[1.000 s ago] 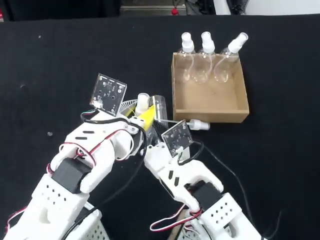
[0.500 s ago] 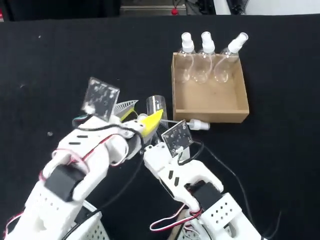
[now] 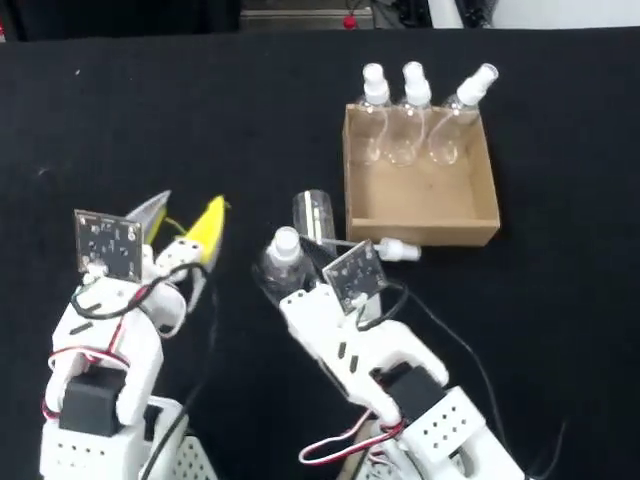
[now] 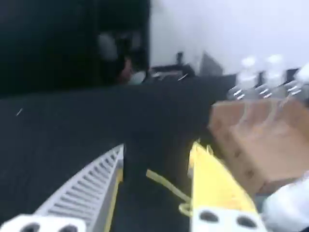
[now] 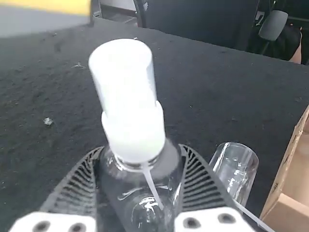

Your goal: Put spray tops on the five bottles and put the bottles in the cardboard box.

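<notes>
Left fingers (image 3: 208, 225) off spray top (image 3: 286, 241), swung away leftward; bottle (image 3: 275, 268) now uncovered in right fingers (image 5: 72, 193).

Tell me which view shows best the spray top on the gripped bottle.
The right wrist view: the spray top is close up, seated on the bottle in the right gripper. The high view shows it small, from above.

2 white arms (image 3: 350, 352) with black servos (image 3: 88, 402)

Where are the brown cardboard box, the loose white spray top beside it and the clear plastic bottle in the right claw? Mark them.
Brown cardboard box (image 3: 420, 233): high view, front wall.
Loose white spray top (image 3: 399, 249): high view, head.
Clear plastic bottle (image 5: 123, 176): right wrist view, shoulder.
</notes>
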You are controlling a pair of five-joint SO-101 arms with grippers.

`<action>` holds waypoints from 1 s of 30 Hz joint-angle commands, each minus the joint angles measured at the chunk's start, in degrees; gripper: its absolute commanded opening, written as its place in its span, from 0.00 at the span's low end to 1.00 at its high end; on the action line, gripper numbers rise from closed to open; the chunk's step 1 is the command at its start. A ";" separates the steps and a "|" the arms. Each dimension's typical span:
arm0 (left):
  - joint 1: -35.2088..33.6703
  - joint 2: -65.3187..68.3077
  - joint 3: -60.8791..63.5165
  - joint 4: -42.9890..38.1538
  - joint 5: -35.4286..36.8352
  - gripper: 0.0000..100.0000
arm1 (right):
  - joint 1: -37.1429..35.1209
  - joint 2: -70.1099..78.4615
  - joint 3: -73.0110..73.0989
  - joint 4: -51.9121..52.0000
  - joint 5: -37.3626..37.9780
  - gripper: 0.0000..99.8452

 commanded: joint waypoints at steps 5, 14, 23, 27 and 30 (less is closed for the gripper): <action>-5.93 -13.71 24.66 -20.31 -0.62 0.21 | -0.09 -2.15 -0.48 -1.93 -0.35 0.01; -5.93 -12.31 31.08 -21.27 -0.53 0.21 | -0.09 -2.15 -0.40 -1.76 -0.35 0.01; -5.58 -12.22 31.08 -13.36 -0.53 0.21 | -0.09 -2.24 -1.71 4.13 -0.35 0.01; -5.49 -12.04 31.08 -13.01 -0.53 0.21 | -0.09 -2.24 -7.25 13.10 -0.35 0.01; -5.41 -12.04 31.08 -12.13 -0.53 0.21 | -0.09 -2.24 -12.79 19.34 -0.35 0.01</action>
